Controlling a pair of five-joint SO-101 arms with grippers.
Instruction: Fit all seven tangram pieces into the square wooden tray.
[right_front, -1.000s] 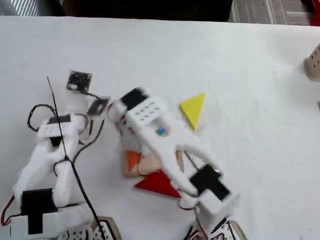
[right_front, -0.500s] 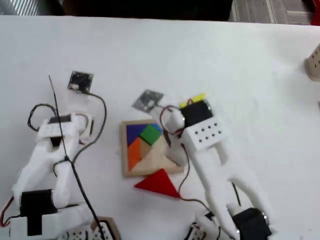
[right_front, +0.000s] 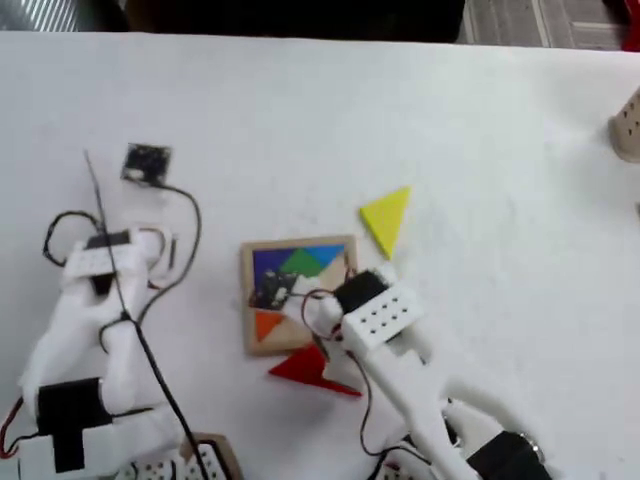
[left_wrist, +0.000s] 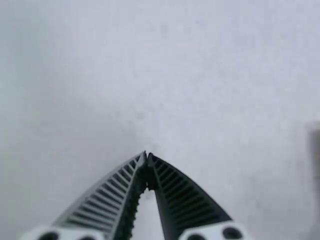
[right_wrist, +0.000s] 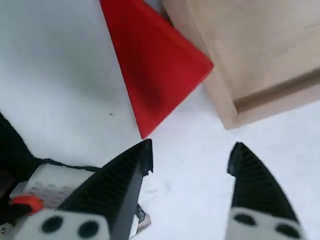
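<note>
Now the left arm (right_front: 90, 320) is sitting at the table's left side, having drifted slightly leftward over the last half second. The left gripper (left_wrist: 146, 159) is keeping its two ribbed dark fingers pinched together at the tips over the white table (right_front: 450, 120). One small dark circuit board (right_front: 147, 162) is sitting at the end of a black wire beyond that arm, and a second board (right_front: 270, 290) is sitting over the square wooden tray (right_front: 245, 300). Inside the tray four flat pieces are showing beside pale bare wood — a purple piece (right_front: 272, 264), a green piece (right_front: 306, 262), a light blue piece and an orange piece (right_front: 266, 324). Two triangles are lying outside: the red triangle (right_front: 300, 368) is touching the tray's near side, and the yellow triangle (right_front: 385, 218) is resting apart, beyond the tray's far right corner. The right arm (right_front: 400, 370), which was covering the yellow triangle half a second ago, is now lying over the tray's near right corner — so the yellow one is showing again. The right gripper (right_wrist: 192, 150) is hovering with its fingers spread wide over bare table, just off the red triangle's tip and the tray's raised rim. A tan dotted object (right_front: 628, 125) is standing at the table's right edge.
</note>
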